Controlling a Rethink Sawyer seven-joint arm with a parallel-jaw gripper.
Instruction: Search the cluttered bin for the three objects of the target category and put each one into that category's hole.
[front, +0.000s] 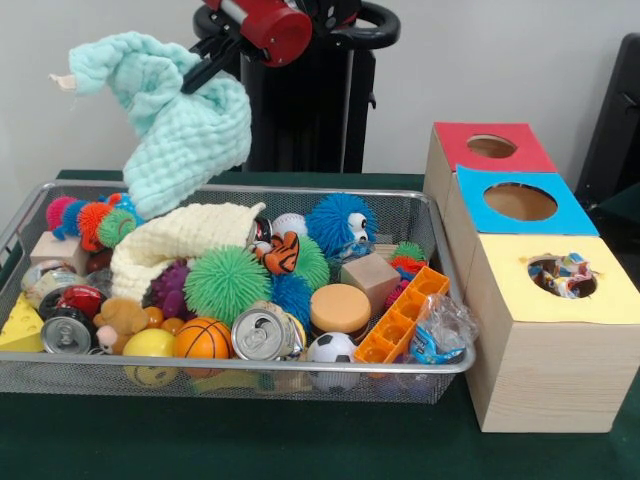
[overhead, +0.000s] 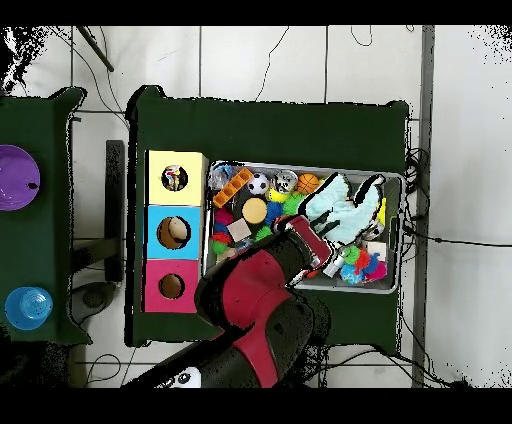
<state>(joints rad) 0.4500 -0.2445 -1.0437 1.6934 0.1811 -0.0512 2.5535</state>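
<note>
Gripper (front: 205, 70) at upper left of the front view, closed on a mint-green cloth (front: 180, 125); black fingers pinch a fold near the cloth's top, rest of it hanging in loose folds, lowest edge just above the left end of the wire bin (front: 440, 365). Overhead view: cloth spread over the bin's right half, arm crossing in from the bottom. Below the hanging cloth, a cream cloth (front: 180, 240) draped over spiky balls, so soft fabric looks to be the category being picked, though that is a judgement. Three-hole box at right of the front view: red hole (front: 492, 146) farthest up, blue hole (front: 520, 201) in the middle, yellow hole (front: 562, 276) nearest the bottom and already holding crinkly wrappers. To do this step well: lift until the hem clears the bin rim and the toys, carry across slowly so the cloth does not swing or snag the mesh, centre the bulk over the chosen hole, lower before letting go so the trailing folds feed in rather than drape over the box top.
</note>
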